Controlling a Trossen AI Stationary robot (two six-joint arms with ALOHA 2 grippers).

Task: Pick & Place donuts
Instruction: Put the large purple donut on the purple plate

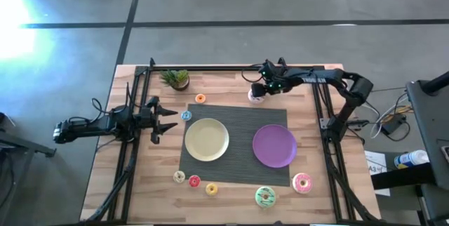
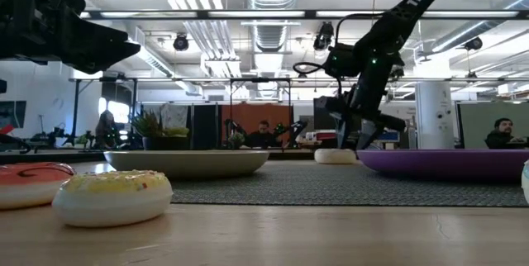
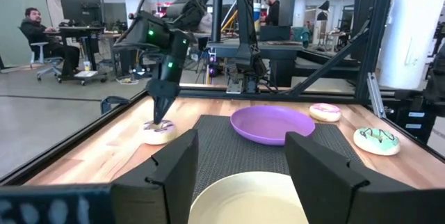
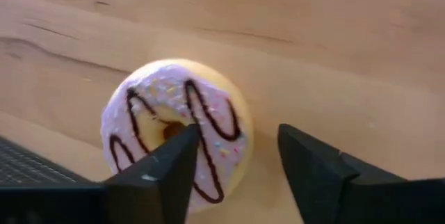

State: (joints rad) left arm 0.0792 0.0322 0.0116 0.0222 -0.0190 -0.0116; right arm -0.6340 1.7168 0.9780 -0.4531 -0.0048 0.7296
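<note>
The white-sprinkled donut (image 1: pixel 257 96) with dark icing lines lies flat on the wood by the mat's far edge. My right gripper (image 4: pixel 233 140) is open, pointing down at it, with one finger over the donut's hole and the other outside its rim. The low view shows the right gripper (image 2: pixel 357 140) right at the donut (image 2: pixel 335 155). My left gripper (image 1: pixel 168 118) is open and hovers off the mat's left edge, near the blue mini donut (image 1: pixel 186 115). The green donut (image 1: pixel 265 196) and the pink donut (image 1: pixel 302 182) rest near the table's near edge. My right gripper comes at the white-sprinkled donut from above, its fingers standing either side of one stretch of the ring (image 4: pixel 229 123), one over the hole and one outside. I cannot tell whether the fingers touch it. The donut lies flat on the table.
A dark mat (image 1: pixel 235 117) carries a yellow plate (image 1: pixel 206 140) and a purple plate (image 1: pixel 274 145). The orange mini donut (image 1: pixel 200 98) lies beyond the mat. Cream (image 1: pixel 179 177), red (image 1: pixel 194 181) and yellow (image 1: pixel 211 189) minis lie near the near edge. A potted plant (image 1: pixel 175 78) stands at the far left.
</note>
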